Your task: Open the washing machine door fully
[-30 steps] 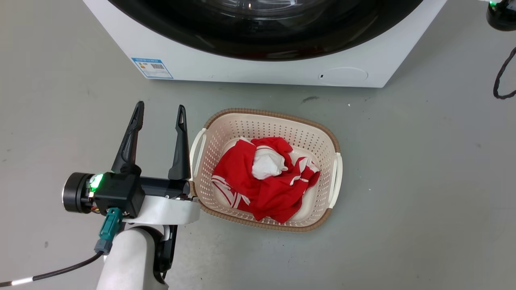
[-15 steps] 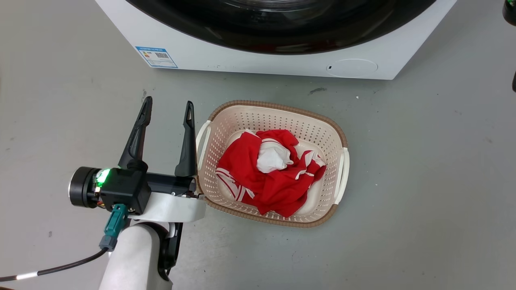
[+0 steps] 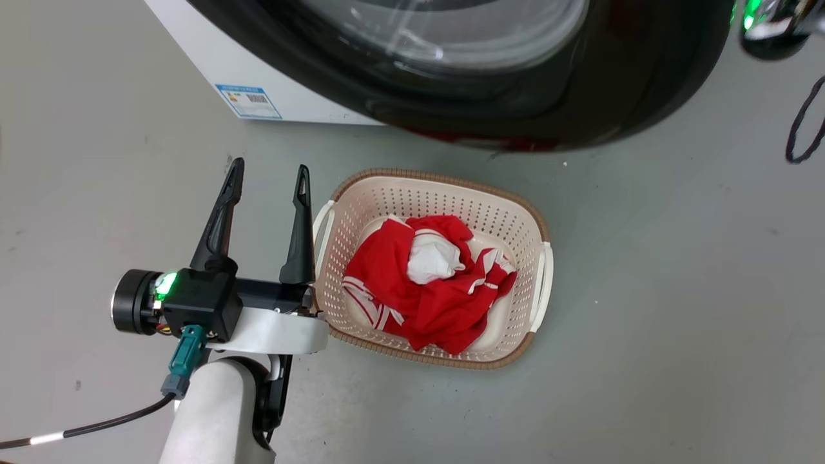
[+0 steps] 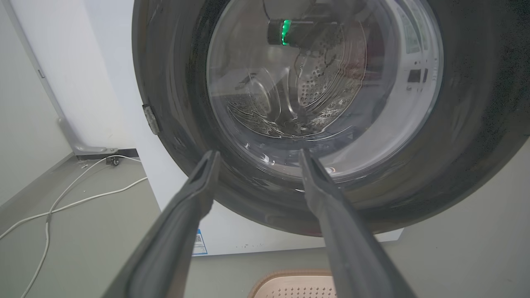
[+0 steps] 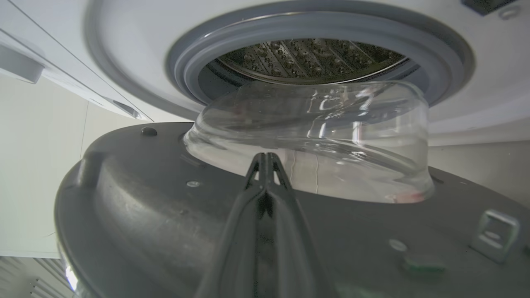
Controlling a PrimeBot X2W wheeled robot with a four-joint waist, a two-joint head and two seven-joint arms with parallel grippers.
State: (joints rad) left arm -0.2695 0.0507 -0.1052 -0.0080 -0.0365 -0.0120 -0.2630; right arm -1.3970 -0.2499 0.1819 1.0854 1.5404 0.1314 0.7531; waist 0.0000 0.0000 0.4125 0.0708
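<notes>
The washing machine door (image 3: 644, 84), a glossy black disc with a clear glass bowl (image 3: 451, 32), stands swung partly out from the white washing machine (image 3: 213, 64). From behind it, the steel drum (image 5: 310, 58) and grey gasket (image 5: 190, 62) show above the door's dark inner face (image 5: 145, 207). My right gripper (image 5: 266, 159) is shut, its tips against that inner face at the base of the bowl (image 5: 314, 124). The left gripper (image 3: 267, 177) hangs open left of the basket. It points at the door's outer face (image 4: 165, 103) from a distance, holding nothing (image 4: 256, 155).
A cream laundry basket (image 3: 509, 206) with red and white clothes (image 3: 425, 290) sits on the grey floor just in front of the door. A black cable (image 3: 802, 122) loops at the far right. White cables (image 4: 62, 198) trail on the floor left of the machine.
The door has swung outward from the machine's front and now hides the round flap low on the panel. My left gripper has stayed open beside the basket. The head camera shifted slightly.
</notes>
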